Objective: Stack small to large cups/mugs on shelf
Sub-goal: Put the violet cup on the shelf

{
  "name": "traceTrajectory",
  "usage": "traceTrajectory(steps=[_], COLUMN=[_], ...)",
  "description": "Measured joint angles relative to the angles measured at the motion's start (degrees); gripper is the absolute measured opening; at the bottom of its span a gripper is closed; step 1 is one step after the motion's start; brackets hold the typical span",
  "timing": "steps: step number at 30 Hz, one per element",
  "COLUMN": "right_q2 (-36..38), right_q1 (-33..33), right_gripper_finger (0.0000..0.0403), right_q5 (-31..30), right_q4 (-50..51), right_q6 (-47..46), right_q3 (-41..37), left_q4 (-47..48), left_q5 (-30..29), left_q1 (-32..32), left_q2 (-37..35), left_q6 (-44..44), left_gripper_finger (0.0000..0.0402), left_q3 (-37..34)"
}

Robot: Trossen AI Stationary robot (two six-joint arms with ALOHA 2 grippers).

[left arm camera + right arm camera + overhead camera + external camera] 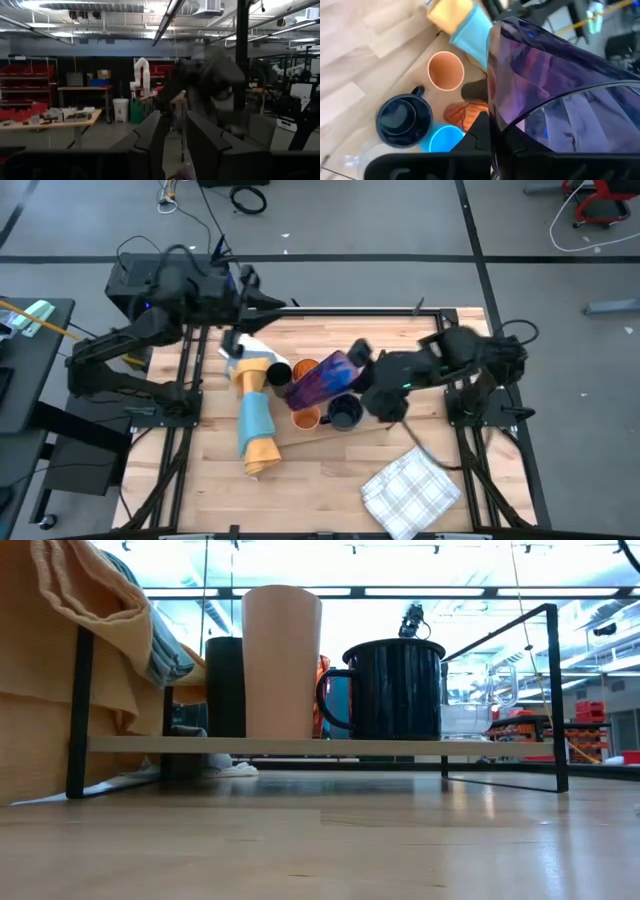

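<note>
My right gripper (357, 366) is shut on the purple translucent tumbler (320, 379), which lies slanted in the air over the other cups. On the shelf (250, 745) stand a peach cup (282, 660), a black cup (225, 685), a dark handled mug (395, 690) and a bright blue cup (442, 139). An amber cup (465, 112) sits among them. My left gripper (172, 145) is open and holds nothing; it is raised near the table's far left, pointing out over the table. My right gripper pinches the tumbler's wall at its open rim (492, 120), one finger (479, 134) outside and the other seen through the purple wall. The fingers come slanting down from the table's right. The tumbler is lifted clear, tilted, its closed end toward the left.
A rolled yellow-and-blue cloth (255, 418) lies left of the cups, leaning up at the shelf's end (100, 630). A checked cloth (410, 490) lies at the near right. A white object (248, 346) sits behind the cups. Bare wood lies along the near edge.
</note>
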State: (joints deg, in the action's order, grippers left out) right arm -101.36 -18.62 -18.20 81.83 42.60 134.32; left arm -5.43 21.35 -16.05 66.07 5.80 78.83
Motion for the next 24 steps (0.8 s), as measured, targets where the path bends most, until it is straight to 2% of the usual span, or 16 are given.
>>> traceTrajectory(steps=[6,12,19,24], right_q2=[-5.8,-11.1,-15.9,-17.3], right_q1=[3.0,5.3,6.9,6.9], right_gripper_finger=[0.0004,0.0004,0.0004,0.0004], right_q5=[3.1,3.7,3.7,3.8], right_q4=[-4.1,-7.8,-7.8,-7.9], right_q6=[6.8,11.0,11.2,11.1], right_q3=[0.0,0.0,0.0,0.0], left_q4=[4.8,14.5,22.3,24.4], left_q5=[0.0,0.0,-0.1,-0.1], left_q1=[0.0,0.3,0.3,0.3], left_q2=[-5.1,-8.1,-9.3,-9.5], left_q6=[-0.1,1.0,1.3,1.0], left_gripper_finger=[0.0090,0.0095,0.0097,0.0094], left_q3=[0.0,0.0,0.0,0.0])
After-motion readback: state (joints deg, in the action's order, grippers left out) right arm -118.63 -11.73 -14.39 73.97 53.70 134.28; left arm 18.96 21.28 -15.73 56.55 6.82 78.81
